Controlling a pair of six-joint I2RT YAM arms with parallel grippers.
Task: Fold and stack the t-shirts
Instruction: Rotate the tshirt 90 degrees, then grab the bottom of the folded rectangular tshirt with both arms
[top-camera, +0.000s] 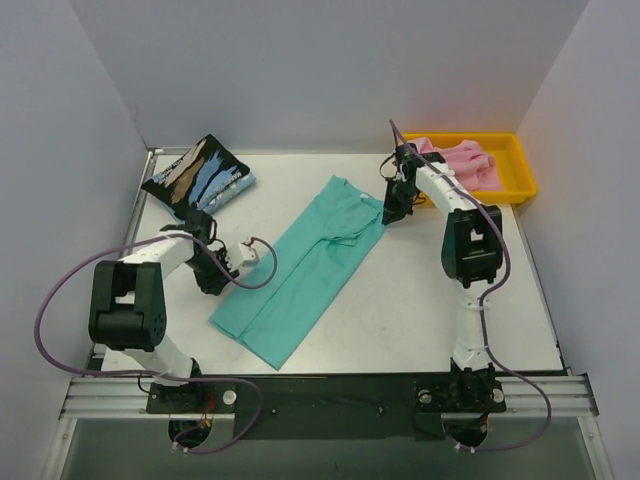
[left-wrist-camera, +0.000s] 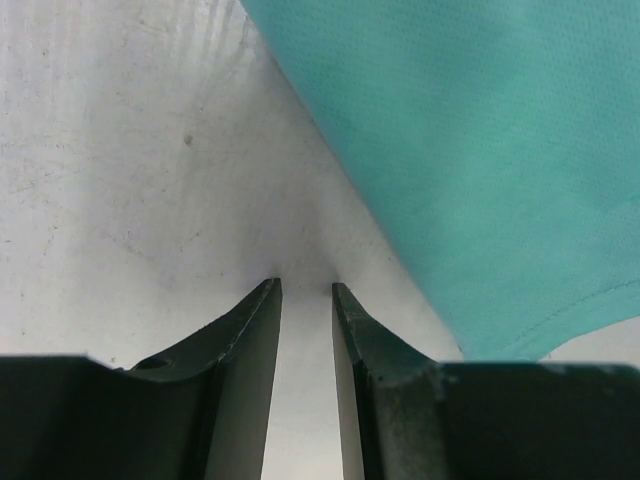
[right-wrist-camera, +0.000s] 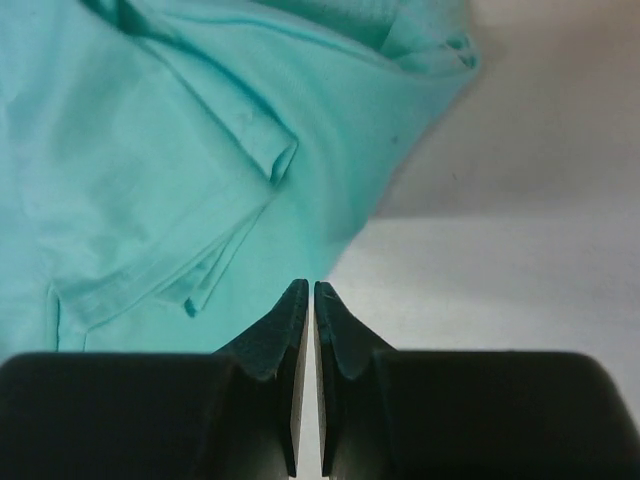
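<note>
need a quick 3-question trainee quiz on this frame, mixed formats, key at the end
1. True or false: the pink t-shirt lies in the yellow tray.
2. The left gripper is open and empty beside the teal t-shirt. The right gripper is: A wide open; B shut, nothing between its fingers; C shut on the pink t-shirt.
3. Fill in: the black streaked t-shirt lies folded at the table's far ___ corner.
Key: 1 true; 2 B; 3 left.
</note>
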